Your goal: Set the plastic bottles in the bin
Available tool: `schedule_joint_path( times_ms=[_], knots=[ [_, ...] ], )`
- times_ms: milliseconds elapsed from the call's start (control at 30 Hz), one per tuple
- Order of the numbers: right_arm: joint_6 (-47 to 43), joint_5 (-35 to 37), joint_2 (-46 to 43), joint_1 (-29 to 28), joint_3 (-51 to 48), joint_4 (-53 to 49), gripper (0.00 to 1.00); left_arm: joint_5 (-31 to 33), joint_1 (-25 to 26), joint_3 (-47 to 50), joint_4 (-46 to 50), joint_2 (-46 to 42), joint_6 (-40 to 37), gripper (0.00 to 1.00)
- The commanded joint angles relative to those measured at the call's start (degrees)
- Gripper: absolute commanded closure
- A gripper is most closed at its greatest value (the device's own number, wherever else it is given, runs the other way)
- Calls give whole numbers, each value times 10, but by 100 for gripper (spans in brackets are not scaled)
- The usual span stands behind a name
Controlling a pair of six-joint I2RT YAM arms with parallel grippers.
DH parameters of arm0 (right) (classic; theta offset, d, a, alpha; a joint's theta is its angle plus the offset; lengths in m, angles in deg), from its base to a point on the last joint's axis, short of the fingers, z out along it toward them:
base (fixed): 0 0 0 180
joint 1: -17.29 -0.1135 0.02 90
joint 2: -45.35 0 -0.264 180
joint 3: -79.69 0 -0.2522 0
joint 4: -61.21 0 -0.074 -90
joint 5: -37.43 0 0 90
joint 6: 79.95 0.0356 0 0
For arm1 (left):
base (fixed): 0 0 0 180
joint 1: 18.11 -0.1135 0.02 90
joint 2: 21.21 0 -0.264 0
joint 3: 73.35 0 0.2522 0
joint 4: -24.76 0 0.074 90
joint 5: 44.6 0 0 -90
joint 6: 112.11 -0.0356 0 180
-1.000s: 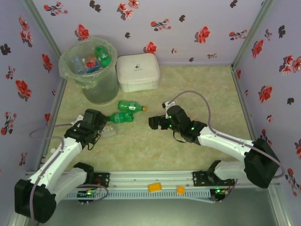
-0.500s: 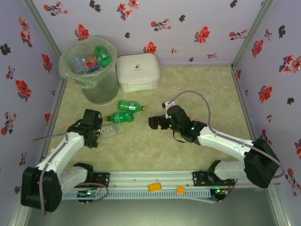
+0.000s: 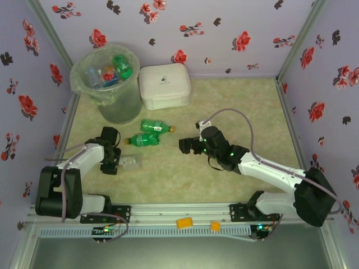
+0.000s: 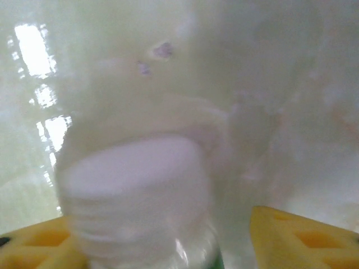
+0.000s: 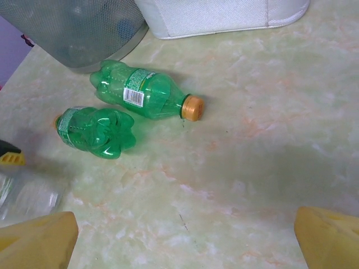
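Green bottle (image 5: 147, 91): barcode label (image 5: 133, 95), wording possibly white.

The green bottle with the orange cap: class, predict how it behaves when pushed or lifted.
Likely to roll: the green bottle lies on its side, round-bodied, on the smooth table. Probably light, since it looks empty. Its thin, see-through walls may dent under a squeeze.

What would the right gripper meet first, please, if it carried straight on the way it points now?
Probably the orange-capped green bottle, near its cap; the open right gripper faces it over bare table, though depth is unclear.
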Motion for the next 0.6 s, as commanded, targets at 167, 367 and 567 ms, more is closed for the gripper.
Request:
schedule_joint_path(
  times_ms=[167,367,567],
  knots=[
    [-9,-7,-9,6,-1,10,0,30,-9,-38,-79,-55,-77,69],
    [-15,-48,3,6,5,38,0,57,-4,-107,-75,-159,-209,71],
    [-11,-51,26,6,18,44,0,48,25,-224,-101,-200,-343,75]
  ],
)
